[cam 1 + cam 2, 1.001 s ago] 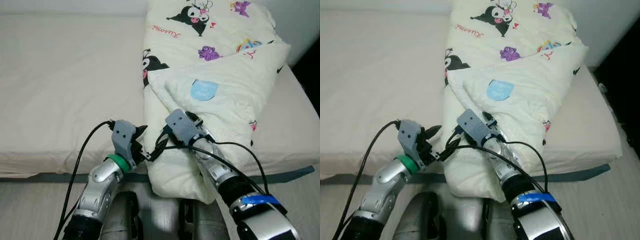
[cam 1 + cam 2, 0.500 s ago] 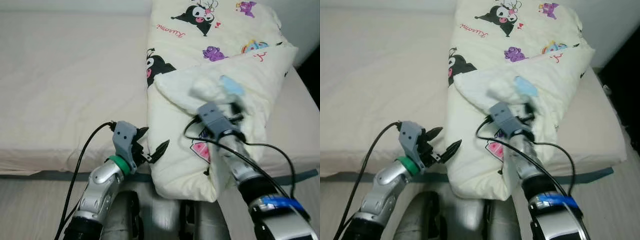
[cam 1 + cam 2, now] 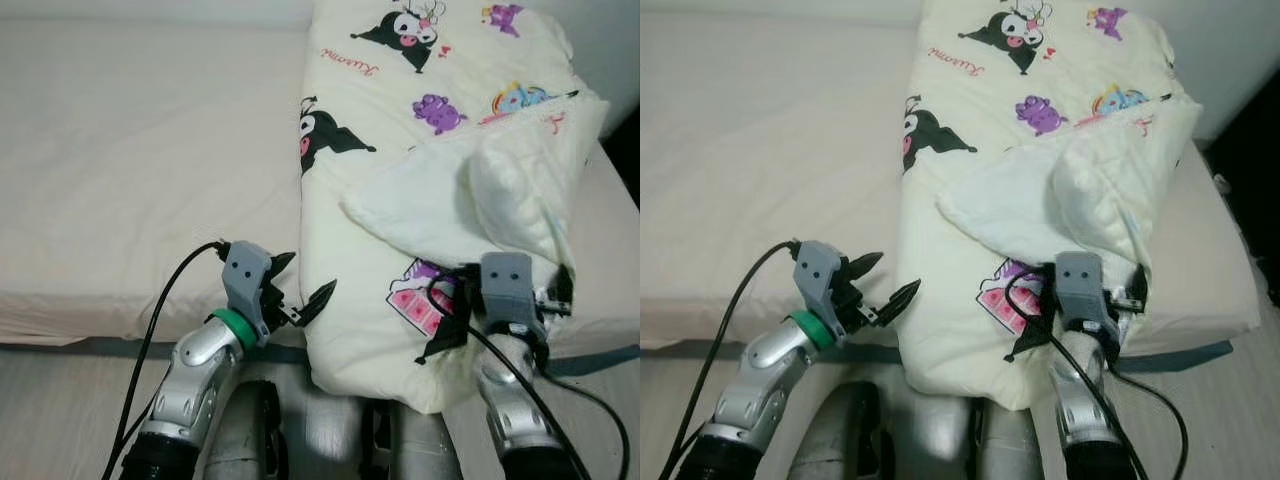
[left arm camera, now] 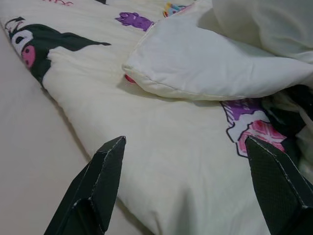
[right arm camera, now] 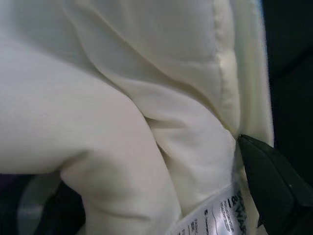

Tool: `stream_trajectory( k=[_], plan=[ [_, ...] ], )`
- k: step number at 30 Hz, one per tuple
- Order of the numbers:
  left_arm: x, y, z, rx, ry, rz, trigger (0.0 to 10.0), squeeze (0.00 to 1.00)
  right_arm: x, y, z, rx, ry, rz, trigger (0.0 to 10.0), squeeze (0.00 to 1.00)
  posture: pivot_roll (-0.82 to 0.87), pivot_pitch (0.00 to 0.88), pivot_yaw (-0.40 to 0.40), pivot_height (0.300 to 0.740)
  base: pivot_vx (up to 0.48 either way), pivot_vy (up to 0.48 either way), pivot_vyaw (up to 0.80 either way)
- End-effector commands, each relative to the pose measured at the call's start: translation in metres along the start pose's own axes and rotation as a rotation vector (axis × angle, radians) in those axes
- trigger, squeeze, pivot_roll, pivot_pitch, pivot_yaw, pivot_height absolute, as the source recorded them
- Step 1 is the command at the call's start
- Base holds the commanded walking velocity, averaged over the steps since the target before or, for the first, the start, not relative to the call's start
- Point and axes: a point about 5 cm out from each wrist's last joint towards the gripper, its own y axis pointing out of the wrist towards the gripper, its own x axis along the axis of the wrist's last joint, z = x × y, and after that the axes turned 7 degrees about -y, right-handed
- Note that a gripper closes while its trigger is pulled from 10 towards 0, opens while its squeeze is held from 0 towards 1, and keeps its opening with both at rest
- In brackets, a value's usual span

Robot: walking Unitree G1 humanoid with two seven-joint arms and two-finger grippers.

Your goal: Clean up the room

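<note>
Half-folded quilt [image 3: 400, 200] lies on the bed [image 3: 130, 180]; my right tool [image 3: 555, 300] grips its corner, left tool [image 3: 300, 290] open.

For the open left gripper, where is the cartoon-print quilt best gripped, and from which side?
Probably the quilt's near hanging edge, approached from the robot's left. That edge sits just beyond the open left gripper, folded and thin enough to pinch; the broad flat top offers nothing to close on.
</note>
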Motion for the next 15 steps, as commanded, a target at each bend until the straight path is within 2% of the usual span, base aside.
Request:
stream_trajectory(
  k=[1, 3, 4, 6, 7, 10, 11, 12, 14, 15],
  plan=[
    [-0.005, -0.004, -0.002, -0.009, -0.01, 0.021, 10.0, 0.0, -0.009, -0.007, -0.009, -0.041, 0.026, 0.012, 10.0, 0.0, 0.0, 0.191, 0.048, 0.62, 0.0, 0.0, 0.0],
    [-0.005, -0.003, -0.002, -0.009, -0.013, 0.018, 10.0, 0.0, -0.001, -0.008, -0.011, -0.046, 0.057, -0.056, 10.0, 0.0, 0.0, 0.187, 0.049, 0.62, 0.0, 0.0, 0.0],
    [-0.005, -0.003, -0.002, -0.009, -0.013, 0.018, 10.0, 0.0, -0.001, -0.008, -0.011, -0.046, 0.057, -0.056, 10.0, 0.0, 0.0, 0.187, 0.049, 0.62, 0.0, 0.0, 0.0],
    [-0.004, -0.002, -0.002, -0.009, -0.018, 0.014, 10.0, 0.0, 0.012, -0.007, -0.01, -0.027, 0.099, -0.141, 10.0, 0.0, -0.01, 0.184, 0.049, 0.62, 0.0, 0.0, 0.0],
    [-0.004, -0.002, -0.002, -0.009, -0.018, 0.014, 10.0, 0.0, 0.012, -0.007, -0.01, -0.027, 0.099, -0.141, 10.0, 0.0, -0.01, 0.184, 0.049, 0.62, 0.0, 0.0, 0.0],
    [-0.002, 0.0, -0.002, -0.013, -0.02, 0.006, 10.0, 0.0, 0.047, -0.012, 0.0, 0.099, 0.122, -0.371, 10.0, 0.0, -0.01, 0.176, 0.044, 0.62, 0.0, 0.0, 0.0],
    [-0.001, 0.0, -0.002, -0.012, -0.022, 0.002, 10.0, 0.0, 0.054, -0.015, 0.004, 0.139, 0.126, -0.423, 10.0, 0.0, -0.01, 0.17, 0.04, 0.62, 0.0, 0.0, 0.0],
    [-0.001, 0.0, -0.002, -0.012, -0.022, 0.002, 10.0, 0.0, 0.054, -0.015, 0.004, 0.139, 0.126, -0.423, 10.0, 0.0, -0.01, 0.17, 0.04, 0.62, 0.0, 0.0, 0.0],
    [0.001, 0.001, 0.0, 0.001, -0.028, -0.013, 10.0, 0.0, 0.072, -0.023, 0.017, 0.255, 0.143, -0.538, 10.0, 0.0, 0.0, 0.163, 0.032, 0.62, 0.0, 0.0, 0.0],
    [0.002, 0.001, 0.001, 0.003, -0.028, -0.014, 10.0, 0.0, 0.074, -0.024, 0.018, 0.271, 0.145, -0.552, 10.0, 0.0, 0.0, 0.163, 0.032, 0.62, 0.0, 0.0, 0.0]
  ],
)
